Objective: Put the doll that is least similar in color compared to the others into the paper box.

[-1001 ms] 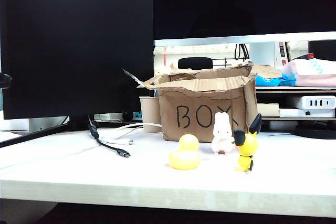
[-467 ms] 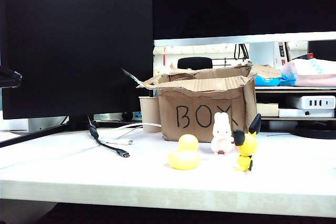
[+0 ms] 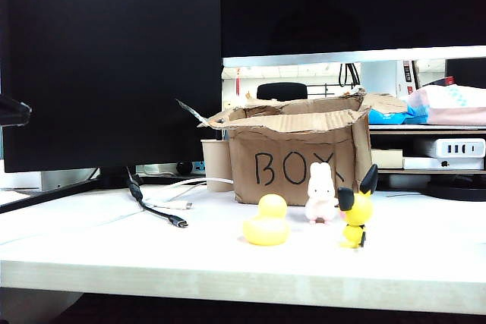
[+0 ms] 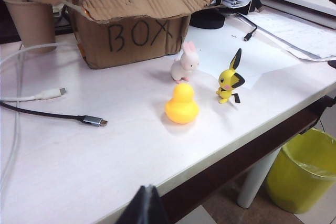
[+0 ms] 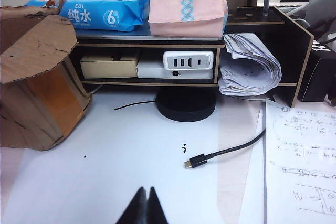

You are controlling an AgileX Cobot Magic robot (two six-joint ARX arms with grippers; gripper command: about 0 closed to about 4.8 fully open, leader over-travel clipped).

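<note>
Hovering off the near edge of the counter (image 4: 63, 171), my left hand (image 4: 147, 206) has its two dark fingertips pressed together with nothing between them, well short of the toys. My right hand (image 5: 143, 206) is the same story, pinched tight and empty, hanging over bare white counter near a black cable (image 5: 226, 153) and some printed sheets (image 5: 302, 156).

Out past the left hand, the yellow duck (image 4: 181, 105) sits nearest. Just beyond it stands the white rabbit (image 4: 185, 63), upright, ears up, its own little gap away from the duck. Beside them stands the yellow figure with black ears (image 4: 228, 79), apart from both. In the outside view the three stand close together, duck (image 3: 266, 221), rabbit (image 3: 321, 193), eared figure (image 3: 356, 215), and the rabbit stands right before the cardboard box (image 3: 296, 153).

That box (image 4: 131, 19) stands behind the rabbit, ragged flaps open, "BOX" in marker on its front. A paper cup (image 4: 31, 19) sits just beside it, and two loose cables (image 4: 52, 106) trail across the counter. From my right hand's side I catch a corner of the box (image 5: 37, 77) and a shelf (image 5: 184, 45) beyond.
</note>
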